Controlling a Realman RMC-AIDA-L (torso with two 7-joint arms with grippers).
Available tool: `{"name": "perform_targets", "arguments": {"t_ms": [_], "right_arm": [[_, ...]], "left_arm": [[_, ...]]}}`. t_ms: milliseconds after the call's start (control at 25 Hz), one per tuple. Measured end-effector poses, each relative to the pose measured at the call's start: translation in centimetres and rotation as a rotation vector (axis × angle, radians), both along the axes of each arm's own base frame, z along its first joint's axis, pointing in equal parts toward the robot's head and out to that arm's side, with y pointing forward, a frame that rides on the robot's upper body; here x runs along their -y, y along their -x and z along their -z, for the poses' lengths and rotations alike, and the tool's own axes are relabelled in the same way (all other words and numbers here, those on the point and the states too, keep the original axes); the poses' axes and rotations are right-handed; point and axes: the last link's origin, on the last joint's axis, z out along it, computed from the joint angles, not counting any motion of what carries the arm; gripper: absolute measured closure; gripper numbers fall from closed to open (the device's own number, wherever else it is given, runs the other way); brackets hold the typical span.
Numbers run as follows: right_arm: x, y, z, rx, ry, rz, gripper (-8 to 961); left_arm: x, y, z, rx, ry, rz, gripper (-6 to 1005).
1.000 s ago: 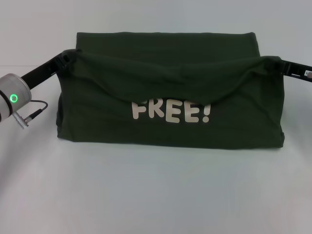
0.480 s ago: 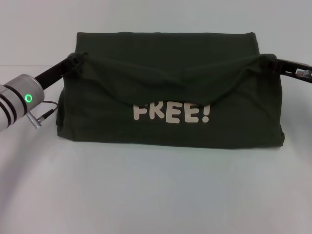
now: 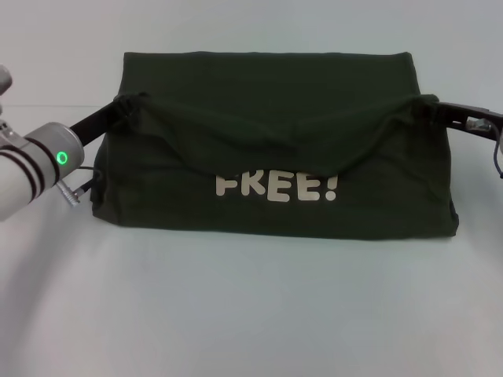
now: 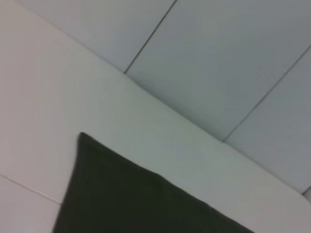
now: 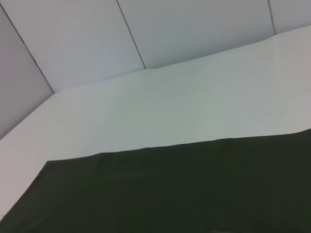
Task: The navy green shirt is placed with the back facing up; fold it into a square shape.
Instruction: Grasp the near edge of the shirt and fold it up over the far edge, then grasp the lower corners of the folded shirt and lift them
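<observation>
Head view: both grippers pinch shirt edge, fold held over the front

Head view shows the navy green shirt [image 3: 271, 141] lying on the white table [image 3: 251, 314], wide and partly folded. Near layer is lifted and draped between two corners, sagging in the middle. Left gripper [image 3: 123, 106] is closed on the bunched left corner; right gripper [image 3: 431, 107] is closed on the right corner. Fingertips are mostly buried in cloth. Left arm's silver wrist with a green light [image 3: 60, 157] sits at the left edge, a cable [image 3: 78, 188] hanging beside it. Cream lettering [image 3: 277, 187] reads "FREE!", its top partly covered by the draped edge. Wrist views show only dark cloth on the table and pale wall panels [image 5: 146, 29].
</observation>
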Motion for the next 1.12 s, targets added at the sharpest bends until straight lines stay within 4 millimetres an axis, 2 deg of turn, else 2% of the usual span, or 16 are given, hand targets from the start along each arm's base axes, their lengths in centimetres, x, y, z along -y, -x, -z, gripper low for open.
{"name": "perform_targets", "arguments": {"t_ms": [360, 560, 680, 880, 1000, 1120], "right_arm": [[0.3, -0.5, 1.1, 0.022, 0.02, 0.023, 699], [0.6, -1.1, 1.0, 0.013, 0.013, 0.042, 499], [0.8, -1.5, 0.9, 0.004, 0.012, 0.052, 434], [2.2, -2.3, -0.2, -0.102, 0.034, 0.066, 324], [3.7, -3.0, -1.2, -0.174, 0.08, 0.038, 259], [5.5, -3.4, -1.9, -0.234, 0.14, -0.003, 139]], "left_arm": [[-0.9, 0.5, 0.7, -0.069, -0.009, -0.111, 919], [-0.8, 0.9, 0.5, -0.056, -0.021, -0.128, 740], [-0.7, 0.8, 0.7, -0.052, -0.014, -0.115, 540], [0.4, 0.5, 0.7, -0.031, 0.063, 0.006, 435], [1.4, 1.1, -0.5, 0.048, 0.11, 0.041, 372], [2.5, 1.9, -2.4, 0.06, 0.161, 0.098, 309]]}}
